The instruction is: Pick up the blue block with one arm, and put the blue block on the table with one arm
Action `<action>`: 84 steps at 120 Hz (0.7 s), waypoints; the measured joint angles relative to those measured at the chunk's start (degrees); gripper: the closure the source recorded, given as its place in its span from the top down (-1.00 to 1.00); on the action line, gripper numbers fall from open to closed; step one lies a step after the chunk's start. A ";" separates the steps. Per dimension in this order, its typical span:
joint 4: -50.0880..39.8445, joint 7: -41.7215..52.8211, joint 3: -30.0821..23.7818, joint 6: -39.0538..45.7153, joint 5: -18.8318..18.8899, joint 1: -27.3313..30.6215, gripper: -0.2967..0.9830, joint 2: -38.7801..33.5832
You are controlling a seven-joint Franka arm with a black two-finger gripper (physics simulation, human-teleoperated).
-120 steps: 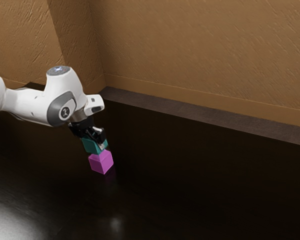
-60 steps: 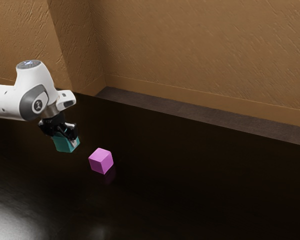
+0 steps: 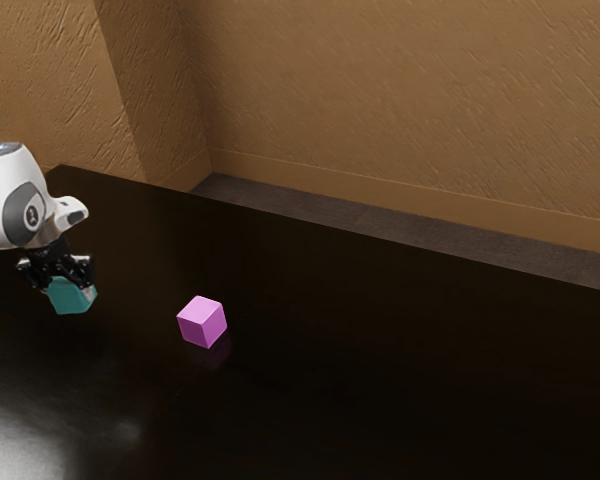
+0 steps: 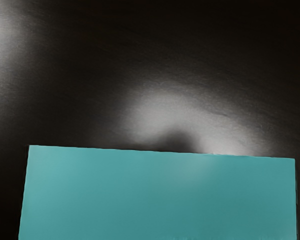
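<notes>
while tool (image 3: 70, 281) holds blue block (image 3: 71, 298) between its fingers, arm (image 3: 8, 200) reaches in from exterior view's left, hand angled downward. blue block teal, smooth, straight-edged, held over table (image 3: 380, 350); broad flat face in wrist view. table dark, glossy, faintly grained, pale glare patches. pink block (image 3: 201, 322), plain smooth cube, sits on table apart from blue block, dim reflection beneath. wall (image 3: 400, 90) tan, rough, slanting grooves.

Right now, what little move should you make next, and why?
I'd probably lower the teal block gently toward the table: my gripper grips it, apparently just above the surface, and the pink block sits apart from it.
</notes>
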 joint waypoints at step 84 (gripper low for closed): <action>-0.39 2.85 -0.01 5.08 -4.58 -0.26 0.38 1.42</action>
